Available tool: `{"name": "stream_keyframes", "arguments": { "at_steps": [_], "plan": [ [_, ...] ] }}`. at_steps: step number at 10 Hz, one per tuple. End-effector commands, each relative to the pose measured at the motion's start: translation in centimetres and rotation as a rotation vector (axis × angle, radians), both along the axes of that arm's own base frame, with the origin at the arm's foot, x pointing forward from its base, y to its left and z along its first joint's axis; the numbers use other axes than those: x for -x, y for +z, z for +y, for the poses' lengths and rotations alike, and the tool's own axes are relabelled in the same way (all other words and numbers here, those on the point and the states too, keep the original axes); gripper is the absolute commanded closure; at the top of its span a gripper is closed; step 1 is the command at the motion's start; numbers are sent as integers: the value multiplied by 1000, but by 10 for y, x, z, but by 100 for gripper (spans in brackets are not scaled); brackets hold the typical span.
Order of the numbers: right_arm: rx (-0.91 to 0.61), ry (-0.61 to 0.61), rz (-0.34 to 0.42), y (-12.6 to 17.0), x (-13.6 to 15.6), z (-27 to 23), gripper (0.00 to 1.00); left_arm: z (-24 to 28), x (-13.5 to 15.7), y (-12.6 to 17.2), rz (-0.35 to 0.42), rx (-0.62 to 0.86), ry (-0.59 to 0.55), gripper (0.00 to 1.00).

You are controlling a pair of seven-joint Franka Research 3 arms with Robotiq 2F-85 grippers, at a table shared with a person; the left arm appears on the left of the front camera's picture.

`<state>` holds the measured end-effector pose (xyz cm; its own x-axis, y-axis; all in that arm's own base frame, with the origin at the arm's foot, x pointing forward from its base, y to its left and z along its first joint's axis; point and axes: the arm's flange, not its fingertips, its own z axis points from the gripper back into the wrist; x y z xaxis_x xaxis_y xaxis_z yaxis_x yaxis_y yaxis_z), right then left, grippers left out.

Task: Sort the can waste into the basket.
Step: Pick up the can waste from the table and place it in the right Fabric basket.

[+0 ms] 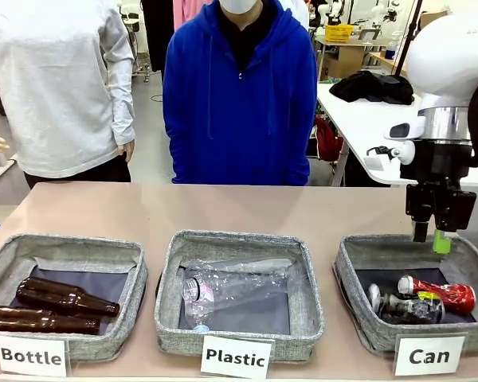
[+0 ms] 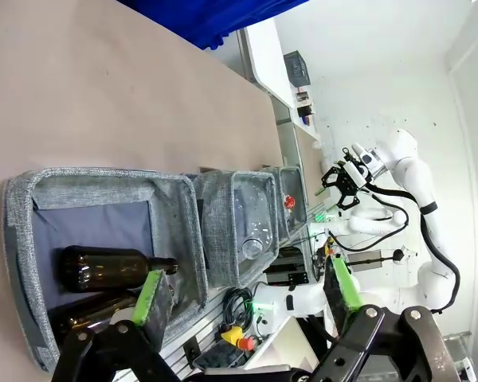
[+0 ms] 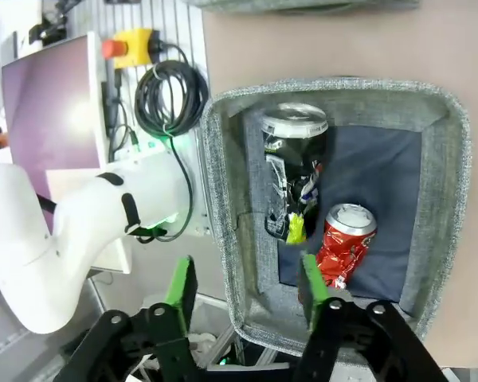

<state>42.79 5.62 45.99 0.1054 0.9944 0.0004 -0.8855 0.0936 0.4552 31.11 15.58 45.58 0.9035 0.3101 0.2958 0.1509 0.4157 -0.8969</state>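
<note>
Overhead, right gripper [image 3: 243,290] open, empty; red can [image 3: 344,243], black can [image 3: 293,163] inside basket [image 1: 358,259], seemingly touching.

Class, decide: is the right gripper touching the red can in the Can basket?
Apart. In the right wrist view the right gripper has open, empty jaws, and the red can lies farther off on the floor of the basket, plainly beyond the pads.

I'm getting bright, even overhead light in all feeds, with soft shadows inside the baskets. Glare whitens the right arm [image 1: 454,56] and the red can [image 1: 442,293]. Both wrist feeds bend at the edges; nearby fingers look soft.
</note>
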Motion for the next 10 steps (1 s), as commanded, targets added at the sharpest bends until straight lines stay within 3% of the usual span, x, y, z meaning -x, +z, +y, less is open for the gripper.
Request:
{"name": "stream_keyframes", "arguments": {
  "at_steps": [1,4,6,8,10],
  "plan": [
    [-6,-37,1,5,-6,-5,0,3,1,3,0,-1,-14,0],
    [-296,-346,-52,8,0,-32,0,3,1,3,0,-1,-14,0],
    [-451,-683,-3,3,5,-56,0,3,1,3,0,-1,-14,0],
    [-649,-940,158,-15,20,-82,0,3,1,3,0,-1,-14,0],
    [-865,-1221,391,-47,19,-108,0,3,1,3,0,-1,-14,0]
  ]
}}
